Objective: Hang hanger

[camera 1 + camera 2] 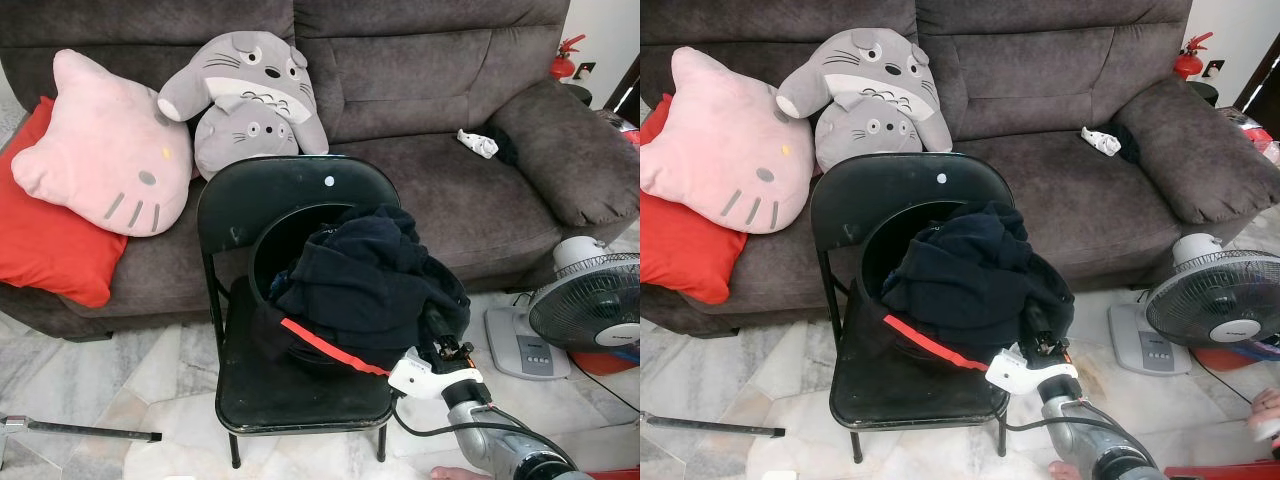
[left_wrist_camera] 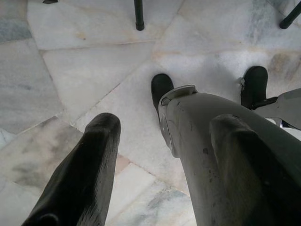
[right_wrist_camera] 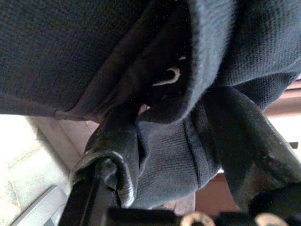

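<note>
A black folding chair point(image 1: 330, 180) stands before the sofa and carries a round black basket point(image 1: 262, 262) heaped with dark navy clothes point(image 1: 370, 275). A red bar point(image 1: 330, 347) that looks like a hanger's arm sticks out from under the heap at the front. My right gripper point(image 1: 440, 338) pushes into the heap's right edge. In the right wrist view its fingers point(image 3: 115, 150) sit on either side of bunched navy cloth point(image 3: 169, 155), pinching it. My left gripper point(image 2: 164, 122) hangs open over the marble floor beside a grey metal leg.
A grey sofa point(image 1: 440, 60) holds a pink cat cushion point(image 1: 100, 150), a red cushion point(image 1: 50, 240) and two grey plush toys point(image 1: 245, 95). A floor fan point(image 1: 590, 300) stands on the right. A metal rod point(image 1: 80, 430) lies on the floor at the left. A person's hand point(image 1: 1265, 410) shows at the right.
</note>
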Tool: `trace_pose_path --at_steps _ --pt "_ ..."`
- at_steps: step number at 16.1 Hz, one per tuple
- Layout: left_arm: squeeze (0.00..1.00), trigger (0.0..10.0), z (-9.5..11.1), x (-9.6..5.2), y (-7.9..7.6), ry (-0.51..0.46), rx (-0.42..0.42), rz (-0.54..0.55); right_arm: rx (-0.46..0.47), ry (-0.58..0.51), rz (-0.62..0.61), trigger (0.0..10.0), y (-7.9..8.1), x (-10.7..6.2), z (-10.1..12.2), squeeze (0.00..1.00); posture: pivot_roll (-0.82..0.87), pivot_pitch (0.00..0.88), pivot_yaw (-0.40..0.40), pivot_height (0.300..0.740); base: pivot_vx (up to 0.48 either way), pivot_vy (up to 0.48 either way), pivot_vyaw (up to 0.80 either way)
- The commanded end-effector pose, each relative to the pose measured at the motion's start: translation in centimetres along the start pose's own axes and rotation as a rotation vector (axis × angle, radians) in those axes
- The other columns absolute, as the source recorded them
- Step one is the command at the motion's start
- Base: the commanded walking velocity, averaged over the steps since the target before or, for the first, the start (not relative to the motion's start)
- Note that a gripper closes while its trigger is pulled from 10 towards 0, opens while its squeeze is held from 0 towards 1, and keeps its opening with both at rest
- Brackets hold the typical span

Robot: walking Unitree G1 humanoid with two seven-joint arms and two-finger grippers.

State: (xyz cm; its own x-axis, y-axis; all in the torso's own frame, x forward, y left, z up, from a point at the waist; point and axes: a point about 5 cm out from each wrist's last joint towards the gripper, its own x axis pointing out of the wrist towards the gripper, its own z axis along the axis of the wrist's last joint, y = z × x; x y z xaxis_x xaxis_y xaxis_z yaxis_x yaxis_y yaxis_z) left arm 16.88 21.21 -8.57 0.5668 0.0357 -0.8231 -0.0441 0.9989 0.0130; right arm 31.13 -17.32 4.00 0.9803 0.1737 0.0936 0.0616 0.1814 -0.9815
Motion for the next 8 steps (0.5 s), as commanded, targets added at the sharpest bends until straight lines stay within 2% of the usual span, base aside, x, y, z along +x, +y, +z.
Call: trace_pose_path --at_steps 1,8 --pt "0.00 10.0 -1.13 -0.26 0.36 0.037 0.012 0.009 0.012 0.031 0.039 10.0 0.77 -0.73 -0.30 0.00 -0.02 0.211 0.008 0.740 0.000 0.000 0.00" --pt "0.00 10.0 -1.12 -0.26 0.37 0.035 0.014 0.010 0.001 0.052 0.053 10.0 1.13 -1.10 -0.52 0.00 -0.02 0.208 0.007 0.740 0.000 0.000 0.00"
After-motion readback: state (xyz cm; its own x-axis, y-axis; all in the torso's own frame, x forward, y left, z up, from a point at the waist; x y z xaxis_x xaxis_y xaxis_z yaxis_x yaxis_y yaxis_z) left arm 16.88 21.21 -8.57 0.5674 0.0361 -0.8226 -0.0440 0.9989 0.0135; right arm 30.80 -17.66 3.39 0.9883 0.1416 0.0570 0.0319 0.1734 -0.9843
